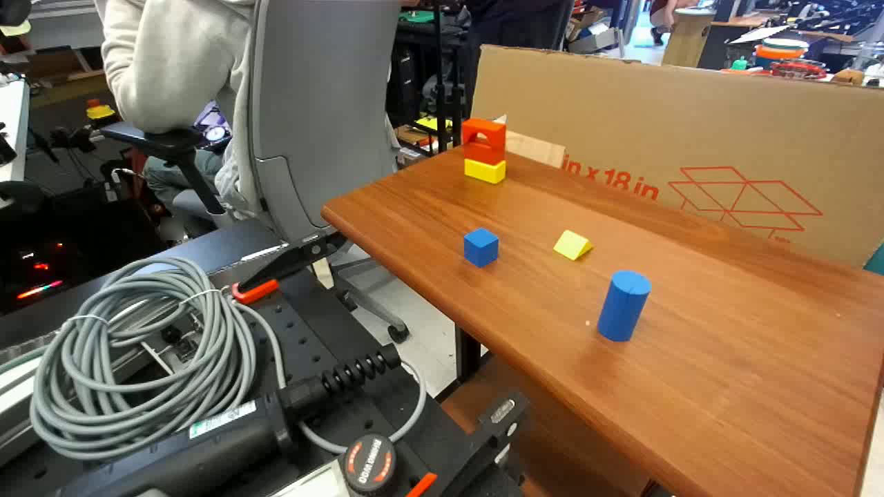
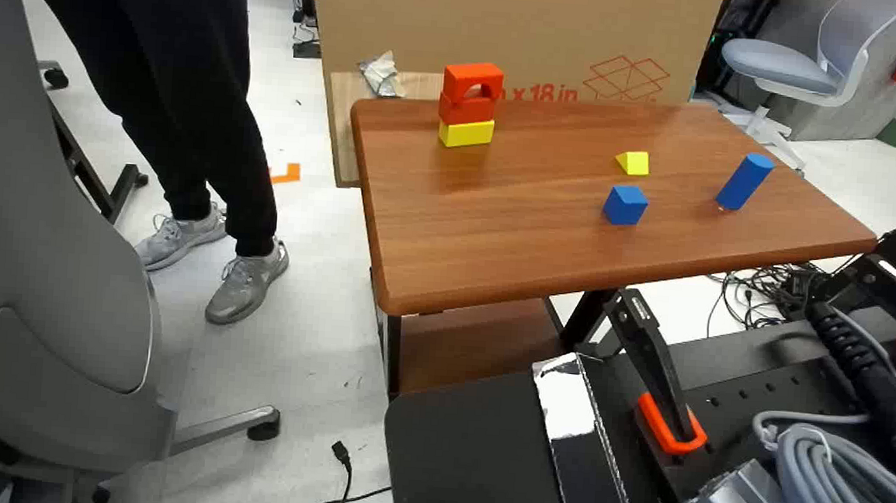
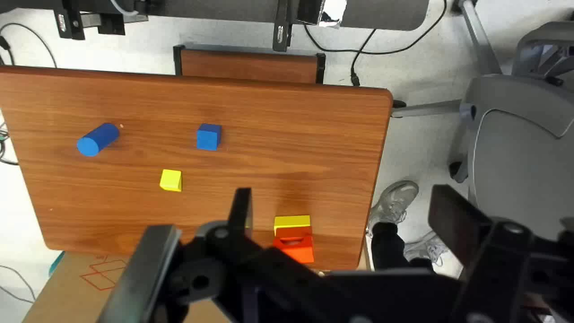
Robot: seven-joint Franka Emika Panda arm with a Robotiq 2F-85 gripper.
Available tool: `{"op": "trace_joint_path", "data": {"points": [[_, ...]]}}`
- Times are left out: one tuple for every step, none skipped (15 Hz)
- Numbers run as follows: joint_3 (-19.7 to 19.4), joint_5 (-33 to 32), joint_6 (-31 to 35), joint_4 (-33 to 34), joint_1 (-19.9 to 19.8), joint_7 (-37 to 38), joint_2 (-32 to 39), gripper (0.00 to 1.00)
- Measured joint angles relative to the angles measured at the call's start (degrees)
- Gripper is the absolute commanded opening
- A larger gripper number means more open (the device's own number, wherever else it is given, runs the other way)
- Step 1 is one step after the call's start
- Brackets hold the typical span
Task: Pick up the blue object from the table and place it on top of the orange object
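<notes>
Two fingers [image 3: 241,211] of the pincer [image 3: 341,206] are standing wide apart in the wrist view, with part of the wooden counter [image 1: 732,373] showing in the gap between them. The blue cube [image 1: 481,248] is resting directly on the counter, toward the near side, well apart from the stack [image 1: 485,152] at the far left. That stack is forming three layers: a yellow block [image 2: 466,134] is lying at the bottom, a red-orange block [image 2: 464,112] is sitting on it, and an orange arch [image 2: 470,75] is topping them both, its rounded opening showing in both exterior views. A yellow wedge [image 1: 572,246] is lying near the cube yet apart from it, farther back and to its right. Farther right, a blue cylinder [image 1: 625,307] is standing on end, taller than the cube and well apart from it. Behind the counter, along the far side, a cardboard sheet [image 1: 621,117] printed in red is standing upright. On the near side, a black bench [image 2: 474,455] is carrying a coil of gray cable [image 1: 221,345] and black-and-orange clamps [image 2: 655,357]. At the left, a gray chair [image 1: 318,117] is standing beside the counter, and a person [image 2: 185,95] in dark trousers and gray shoes is standing past it, with legs and feet showing in an exterior view
</notes>
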Motion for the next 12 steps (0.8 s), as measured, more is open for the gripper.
{"op": "trace_joint_path", "data": {"points": [[0.0, 0.0, 0.0, 0.0, 0.0, 0.0, 0.0, 1.0], [0.0, -0.1, 0.0, 0.0, 0.0, 0.0, 0.0, 1.0], [-0.1, -0.2, 0.0, 0.0, 0.0, 0.0, 0.0, 1.0], [-0.2, -0.2, 0.0, 0.0, 0.0, 0.0, 0.0, 1.0], [-0.4, -0.3, 0.0, -0.1, 0.0, -0.1, 0.1, 1.0], [-0.9, -0.3, 0.0, -0.2, 0.0, -0.4, 0.1, 1.0], [-1.4, -0.4, 0.1, -0.4, 0.0, -0.7, 0.1, 1.0], [-2.0, -0.6, 0.1, -0.6, 0.0, -1.2, 0.1, 1.0], [-2.7, -0.8, 0.3, -1.0, -0.1, -1.6, 0.1, 1.0], [-3.5, -0.8, 0.5, -1.3, -0.2, -2.2, 0.1, 1.0], [-4.3, -0.9, 0.8, -1.7, -0.4, -2.7, 0.1, 1.0], [-5.1, -1.1, 1.2, -2.0, -0.7, -3.2, 0.2, 1.0]]}}
